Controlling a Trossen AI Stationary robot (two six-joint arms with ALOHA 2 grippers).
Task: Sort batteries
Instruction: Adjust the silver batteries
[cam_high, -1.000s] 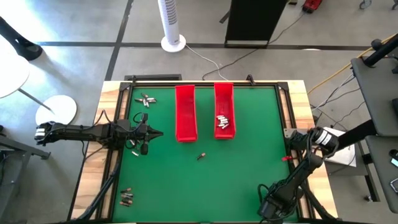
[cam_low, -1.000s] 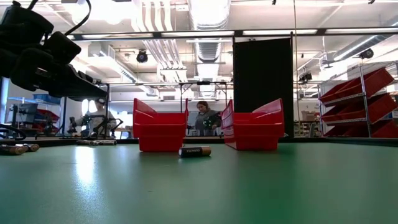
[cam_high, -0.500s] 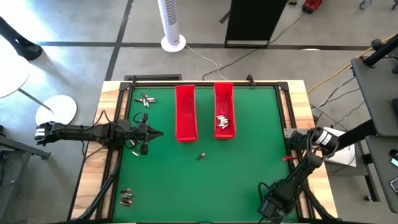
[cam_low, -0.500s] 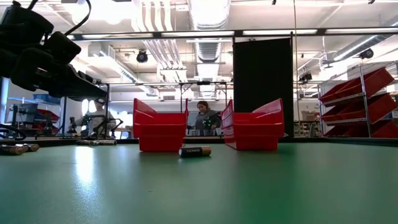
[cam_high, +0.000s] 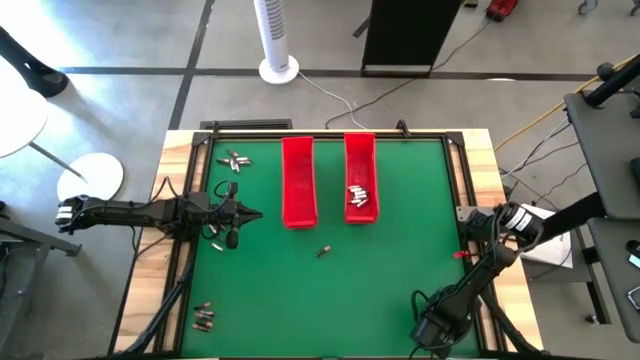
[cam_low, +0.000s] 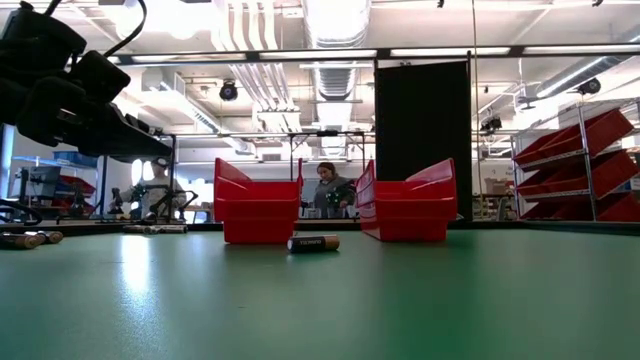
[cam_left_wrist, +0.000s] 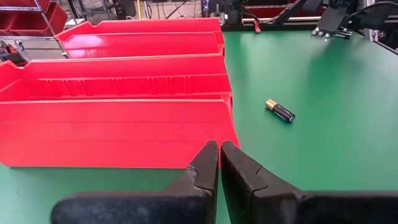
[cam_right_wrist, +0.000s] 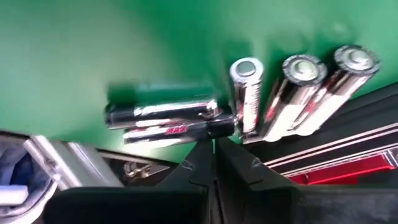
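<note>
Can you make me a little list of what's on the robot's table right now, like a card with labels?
Table: green mat
Trays: two long red trays side by side, left tray and right tray
In the right tray: a pile of silvery batteries
In the left tray: looks empty from above
Loose battery: one dark battery lying in front of the trays
Other batteries: a cluster at the back left, another at the front left
Left hand: shut, holding nothing, beside the left tray
Right hand: shut, at the table's right edge

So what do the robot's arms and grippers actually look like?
Both arms are black and slim with jointed segments. The left arm ends in a white cap at its base; the right arm has a white collar. The left gripper has two matte black, wedge-shaped fingers.
</note>
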